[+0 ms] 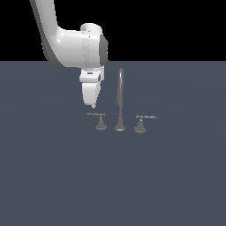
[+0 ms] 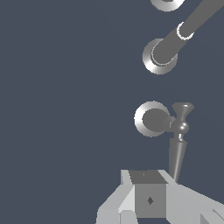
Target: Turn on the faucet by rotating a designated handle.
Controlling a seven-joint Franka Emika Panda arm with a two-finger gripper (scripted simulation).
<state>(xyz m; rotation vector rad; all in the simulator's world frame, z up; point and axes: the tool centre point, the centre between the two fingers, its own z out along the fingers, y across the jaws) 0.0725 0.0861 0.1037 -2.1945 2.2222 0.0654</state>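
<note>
The grey faucet [image 1: 120,99] stands on the dark floor, with a tall arched spout between two low cone-based handles. The handle [image 1: 100,121] is the one on the exterior view's left, and its thin lever [image 1: 94,114] points further left. My gripper [image 1: 92,105] hangs fingers-down just above the lever's outer end, and its fingers look shut with nothing between them. In the wrist view the handle base [image 2: 151,119] and lever [image 2: 178,151] lie just beyond my gripper [image 2: 148,180]. The lever tip ends right beside one finger. I cannot tell whether they touch.
The matching second handle [image 1: 140,125] sits on the exterior view's right of the spout, its lever pointing right. The spout base [image 2: 159,57] and tube [image 2: 188,26] cross the wrist view beyond the handle. The flat dark grey floor [image 1: 53,176] spreads all around.
</note>
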